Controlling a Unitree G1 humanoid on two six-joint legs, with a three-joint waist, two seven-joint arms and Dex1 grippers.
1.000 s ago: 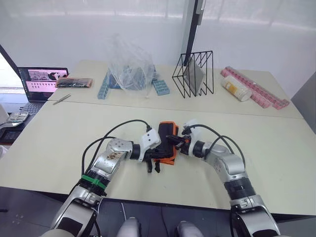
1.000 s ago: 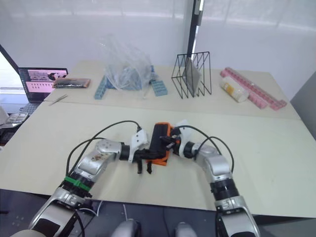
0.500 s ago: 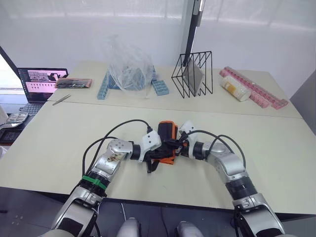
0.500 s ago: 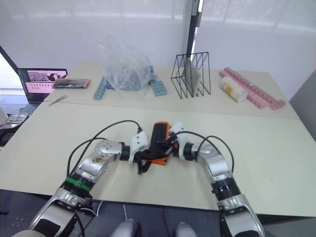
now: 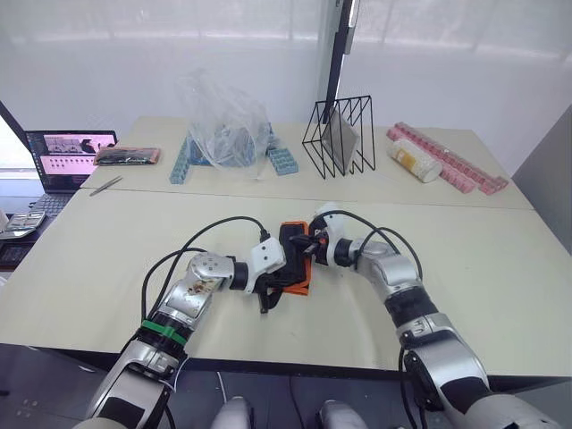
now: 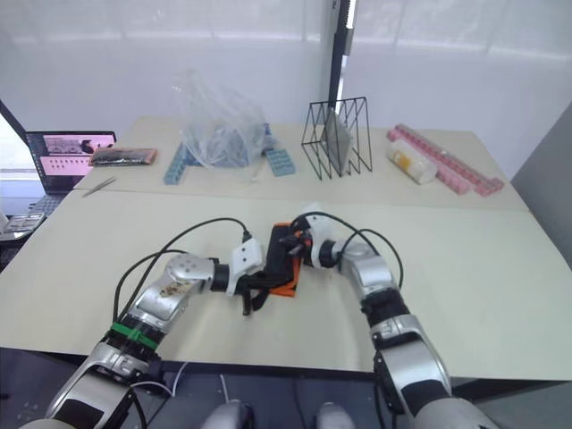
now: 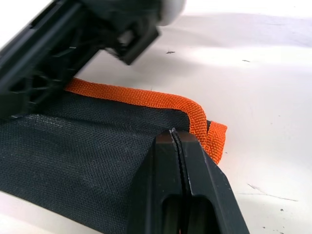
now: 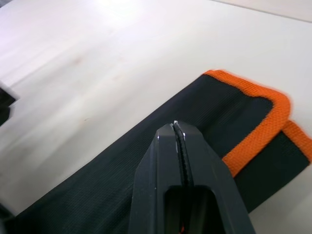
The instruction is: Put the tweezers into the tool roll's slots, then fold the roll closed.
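Observation:
The tool roll lies folded on the near table, black fabric with orange edging, between my two grippers. My left gripper is shut, and its tips rest on the roll's black fabric near an orange corner. My right gripper is also shut, and its tips press on the roll's outer face at the far end. The left wrist view also shows the right gripper close by. The slots are hidden.
On the far table stand a crumpled plastic bag, blue trays, a black wire rack, a bottle and pink strips. At far left are a laptop, an orange-edged packet and a silver tweezer.
My right gripper has slid left along the roll toward its far end. The left gripper stays at the roll's near side. The camera has shifted a little.

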